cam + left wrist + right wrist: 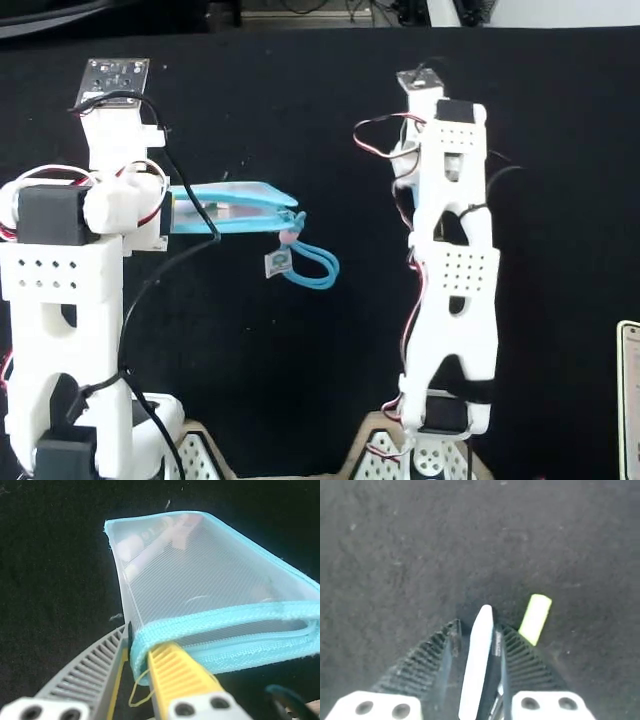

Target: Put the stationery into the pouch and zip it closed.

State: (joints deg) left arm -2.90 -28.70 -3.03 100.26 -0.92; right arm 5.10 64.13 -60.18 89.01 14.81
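left gripper (140, 652) pinches zipper-edge corner of pouch (200, 580): soft limp mesh, probably light (some items inside); stitched tape looks best hold. right gripper (477, 625) part open around slim white stick (477, 660), rigid, likely slippery; yellow-green piece (536, 617) just beside, on table (395, 540).

Translucent blue-trimmed pouch (210, 575) held white items (132, 545), gripped at zip corner. White stick (477, 665) lay between open right fingers; yellow-green piece (536, 618) lay just beside.
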